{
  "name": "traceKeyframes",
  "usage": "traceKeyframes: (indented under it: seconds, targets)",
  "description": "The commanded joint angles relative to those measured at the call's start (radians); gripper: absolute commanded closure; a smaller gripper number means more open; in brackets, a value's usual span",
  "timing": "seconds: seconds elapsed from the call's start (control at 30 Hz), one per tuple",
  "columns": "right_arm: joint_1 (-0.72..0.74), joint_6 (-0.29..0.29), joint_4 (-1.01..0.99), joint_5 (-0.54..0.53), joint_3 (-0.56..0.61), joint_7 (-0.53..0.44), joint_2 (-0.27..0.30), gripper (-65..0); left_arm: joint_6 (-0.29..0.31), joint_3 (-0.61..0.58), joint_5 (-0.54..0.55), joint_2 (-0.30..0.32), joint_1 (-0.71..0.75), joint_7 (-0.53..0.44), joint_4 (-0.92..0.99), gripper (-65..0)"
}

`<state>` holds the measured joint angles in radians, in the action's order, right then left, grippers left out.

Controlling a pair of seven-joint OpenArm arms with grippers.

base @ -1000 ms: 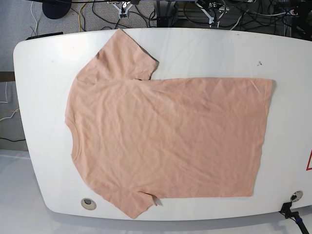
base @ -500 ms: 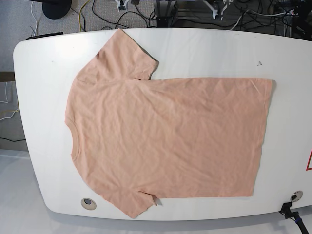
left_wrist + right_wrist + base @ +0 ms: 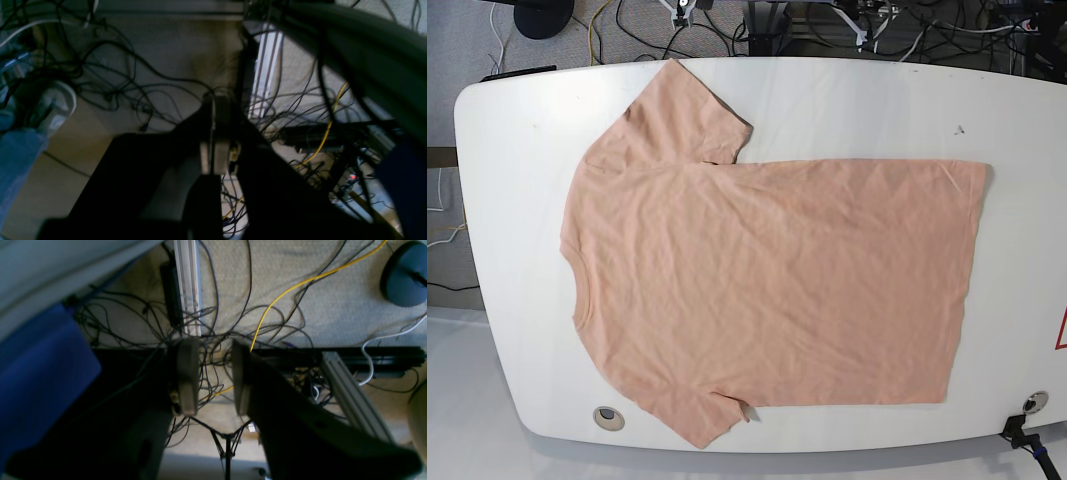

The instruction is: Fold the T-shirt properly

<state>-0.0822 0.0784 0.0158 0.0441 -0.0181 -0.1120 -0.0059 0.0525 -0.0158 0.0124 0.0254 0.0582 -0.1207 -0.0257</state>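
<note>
Nothing has shifted — T-shirt (image 3: 767, 285) flat, seemingly unprinted.

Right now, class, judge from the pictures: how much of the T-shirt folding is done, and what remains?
Done: the T-shirt lies spread flat on the white table, plain side up, both sleeves out. In hand: nothing. The left gripper is shut and the right gripper is open; both are off the table, above floor cables. Left: every fold; no crease or folded edge shows.
</note>
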Motion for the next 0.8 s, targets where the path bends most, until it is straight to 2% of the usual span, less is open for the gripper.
traceKeyframes:
  seconds: [0.0, 0.37, 0.43, 0.67, 0.77]
  targets:
    - [-0.007, 0.000, -0.006, -0.013, -0.002, 0.001, -0.001, -15.9, -0.003, -0.003, 0.000, 0.002, 0.008, 0.003, 0.003, 0.0]
    - [-0.053, 0.011, 0.045, -0.090, -0.093, 0.001, -0.002, -15.8, 0.001, -0.004, 0.002, 0.009, 0.013, -0.019, 0.003, 0.0]
    - [-0.054, 0.010, 0.046, -0.067, -0.086, -0.037, 0.001, -16.1, 0.001, -0.015, 0.002, 0.005, 0.016, -0.028, -0.003, 0.0]
    - [-0.062, 0.011, 0.048, -0.059, -0.091, -0.058, 0.001, -14.0, -0.002, -0.012, 0.003, 0.004, 0.013, -0.032, -0.002, 0.0]
    - [-0.063, 0.014, 0.049, -0.058, -0.089, -0.054, 0.003, -10.0, 0.000, -0.011, 0.004, 0.006, 0.014, -0.042, -0.010, 0.0]
